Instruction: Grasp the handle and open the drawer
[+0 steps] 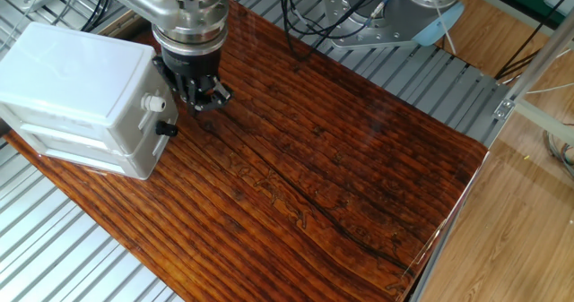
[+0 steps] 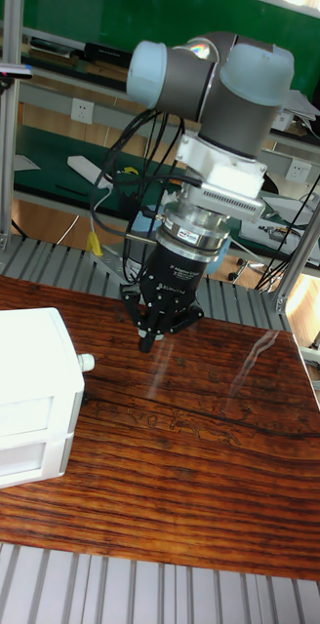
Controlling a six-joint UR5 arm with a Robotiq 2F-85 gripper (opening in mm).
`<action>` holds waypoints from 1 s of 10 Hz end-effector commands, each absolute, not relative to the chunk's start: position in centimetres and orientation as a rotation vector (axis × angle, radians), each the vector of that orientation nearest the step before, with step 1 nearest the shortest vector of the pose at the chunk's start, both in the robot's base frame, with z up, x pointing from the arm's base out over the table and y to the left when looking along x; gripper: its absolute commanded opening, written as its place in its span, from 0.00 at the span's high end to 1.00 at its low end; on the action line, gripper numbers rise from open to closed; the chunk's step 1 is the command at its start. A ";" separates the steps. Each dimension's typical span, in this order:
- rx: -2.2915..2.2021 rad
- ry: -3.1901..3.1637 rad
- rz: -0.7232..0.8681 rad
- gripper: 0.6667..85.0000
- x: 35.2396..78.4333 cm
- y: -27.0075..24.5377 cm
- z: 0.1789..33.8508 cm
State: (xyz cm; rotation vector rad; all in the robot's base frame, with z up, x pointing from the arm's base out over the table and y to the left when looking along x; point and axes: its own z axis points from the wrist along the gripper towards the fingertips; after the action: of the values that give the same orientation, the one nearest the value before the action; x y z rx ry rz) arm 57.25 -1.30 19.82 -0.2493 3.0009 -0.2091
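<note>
1. The gripper [image 1: 208,99] is hovering above the bench [image 1: 341,168], jaws standing nearly closed on nothing
2. The handle [image 1: 158,116] (untouched) is sticking out beside it from the shut drawer [image 1: 115,123]

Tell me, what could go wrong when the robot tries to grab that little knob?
The handle is tiny, and the hand hangs off to its side, not around it, so the fingers could close on air or bump it. The white box sits loose on the table, so a pull might drag the whole box instead of opening the drawer.
</note>
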 end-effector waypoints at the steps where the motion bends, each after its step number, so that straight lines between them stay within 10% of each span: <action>1: -0.537 2.961 -0.268 0.82 58.1 -1.1 20.7; 7: -1.744 2.623 -0.395 0.70 56.3 -4.2 20.0; 10: -2.131 2.373 -0.480 0.49 56.0 -6.0 19.9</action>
State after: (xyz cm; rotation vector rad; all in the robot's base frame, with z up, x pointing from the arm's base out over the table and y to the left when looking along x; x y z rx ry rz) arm 56.42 -4.83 19.92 -1.8033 2.5794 -0.4383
